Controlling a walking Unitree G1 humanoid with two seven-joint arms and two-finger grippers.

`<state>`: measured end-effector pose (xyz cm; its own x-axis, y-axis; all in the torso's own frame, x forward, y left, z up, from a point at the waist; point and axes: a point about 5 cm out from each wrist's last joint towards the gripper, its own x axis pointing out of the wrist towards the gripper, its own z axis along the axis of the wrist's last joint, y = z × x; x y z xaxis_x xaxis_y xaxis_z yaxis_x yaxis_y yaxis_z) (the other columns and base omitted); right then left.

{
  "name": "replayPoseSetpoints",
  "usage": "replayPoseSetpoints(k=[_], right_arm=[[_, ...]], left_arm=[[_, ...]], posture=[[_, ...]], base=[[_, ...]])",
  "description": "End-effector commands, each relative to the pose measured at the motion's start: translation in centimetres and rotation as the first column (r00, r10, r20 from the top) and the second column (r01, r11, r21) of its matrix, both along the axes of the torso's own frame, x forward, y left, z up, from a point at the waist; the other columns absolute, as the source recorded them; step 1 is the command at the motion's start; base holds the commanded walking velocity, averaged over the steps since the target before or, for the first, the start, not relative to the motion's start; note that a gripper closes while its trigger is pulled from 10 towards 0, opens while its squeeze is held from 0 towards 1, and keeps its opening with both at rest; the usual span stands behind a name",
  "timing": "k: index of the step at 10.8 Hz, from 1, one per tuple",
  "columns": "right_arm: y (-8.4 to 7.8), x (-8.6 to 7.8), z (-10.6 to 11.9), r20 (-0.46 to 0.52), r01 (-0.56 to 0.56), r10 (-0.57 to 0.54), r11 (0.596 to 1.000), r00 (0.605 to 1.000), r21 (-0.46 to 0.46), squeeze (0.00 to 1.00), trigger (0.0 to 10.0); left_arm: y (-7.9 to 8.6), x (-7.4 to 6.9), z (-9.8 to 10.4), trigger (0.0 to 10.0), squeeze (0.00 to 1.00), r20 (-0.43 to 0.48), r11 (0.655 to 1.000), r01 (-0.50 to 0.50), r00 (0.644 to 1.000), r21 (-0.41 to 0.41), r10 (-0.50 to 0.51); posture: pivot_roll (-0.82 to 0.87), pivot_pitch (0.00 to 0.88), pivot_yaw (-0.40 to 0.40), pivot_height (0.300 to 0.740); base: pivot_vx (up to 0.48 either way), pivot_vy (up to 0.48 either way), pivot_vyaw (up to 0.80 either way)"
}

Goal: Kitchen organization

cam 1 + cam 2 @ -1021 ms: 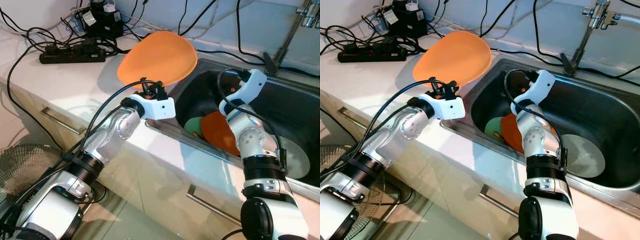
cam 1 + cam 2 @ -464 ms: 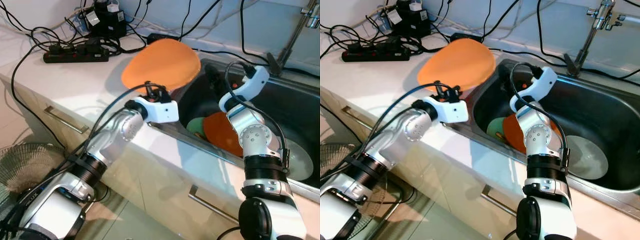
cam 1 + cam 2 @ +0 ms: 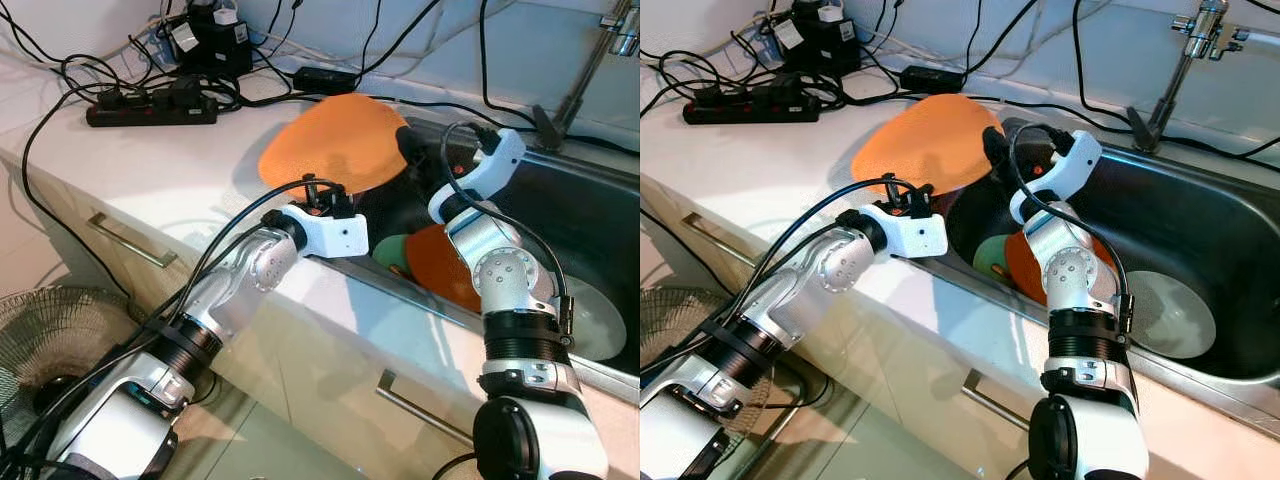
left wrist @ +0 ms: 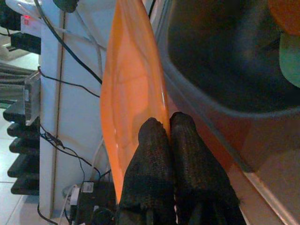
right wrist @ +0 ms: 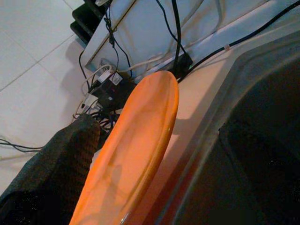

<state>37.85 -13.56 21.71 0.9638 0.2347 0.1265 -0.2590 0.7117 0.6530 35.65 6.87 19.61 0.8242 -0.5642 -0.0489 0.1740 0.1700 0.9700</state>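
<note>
A white countertop (image 3: 150, 160) fronts the scene, and above its inner edge the left gripper (image 3: 322, 187) pinches the near rim of a broad orange plate (image 3: 335, 140), its two black fingers (image 4: 154, 154) closed together on the thin edge. The plate hangs tilted over the lip of the steel sink (image 3: 600, 230), partly above the counter. Just past it, the right gripper (image 3: 412, 148) reaches to the plate's far rim with its fingers spread, one dark finger (image 5: 51, 173) lying along the underside. The step in hand looks like a handover or a two-handed steadying; done well, the right fingers should close squarely on the rim before the left lets go, since the plate is smooth, glossy and shallow-curved, likely plastic and slippery. Down in the basin lie another orange dish (image 3: 440, 265), a green one (image 3: 388, 250) and a pale round plate (image 3: 595, 320). Beyond, a black power strip (image 3: 150, 108) sits among tangled cables.
</note>
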Motion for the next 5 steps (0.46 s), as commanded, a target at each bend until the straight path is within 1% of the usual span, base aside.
replayPoseSetpoints(k=[1, 5], right_arm=[[0.38, -0.19, -0.08, -0.003, -0.021, 0.021, 1.0, 1.0, -0.022, 0.0, 10.0], [1.06, -0.21, -0.19, -0.008, -0.047, 0.047, 0.998, 0.999, -0.039, 0.0, 10.0]], left_arm=[[-0.94, -0.37, 1.71, 10.0, 0.0, 0.074, 0.999, 0.047, 0.996, -0.015, -0.046], [-1.39, -0.47, 1.88, 10.0, 0.0, 0.086, 0.998, 0.058, 0.995, -0.019, -0.057]], posture=[[0.18, 0.054, 0.041, 0.74], [0.18, 0.047, 0.038, 0.74]], base=[[0.0, 0.0, 0.0], [0.0, 0.0, 0.0]])
